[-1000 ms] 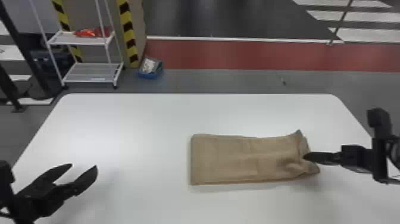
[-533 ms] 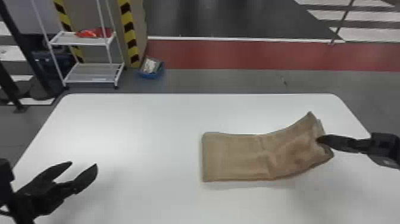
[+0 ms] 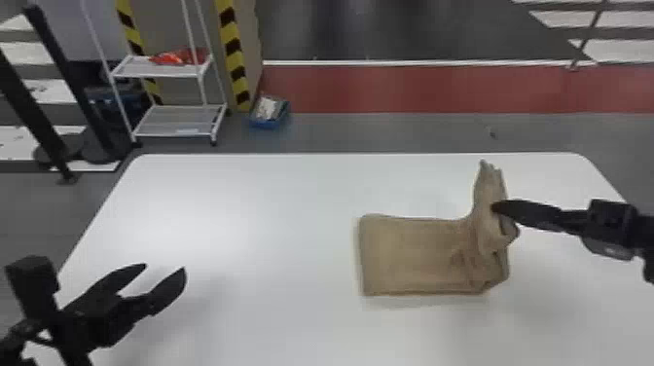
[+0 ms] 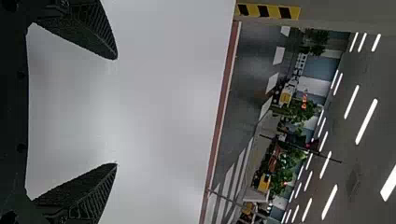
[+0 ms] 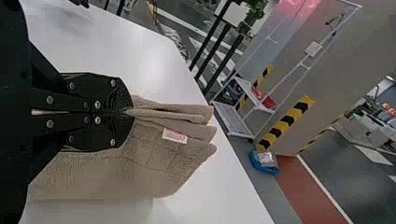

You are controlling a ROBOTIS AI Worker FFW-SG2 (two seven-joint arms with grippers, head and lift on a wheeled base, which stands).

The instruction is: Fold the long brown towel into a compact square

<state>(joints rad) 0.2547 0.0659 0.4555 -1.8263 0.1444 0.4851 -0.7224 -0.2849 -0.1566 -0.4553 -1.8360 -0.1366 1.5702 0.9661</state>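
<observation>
The left gripper [image 3: 164, 273] hangs over the table [image 3: 272, 194] with fingers spread, well apart from the brown towel [image 3: 413, 255]; the right gripper [image 3: 495, 208] pinches the towel's right end, lifting that end upright, while the rest lies flat on the table, to the gripper's left.

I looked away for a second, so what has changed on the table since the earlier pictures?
The right gripper has lifted its end of the towel up and leftward, while the towel's flat end has slid slightly right. Nothing was let go. The left gripper stayed open and in place.
</observation>
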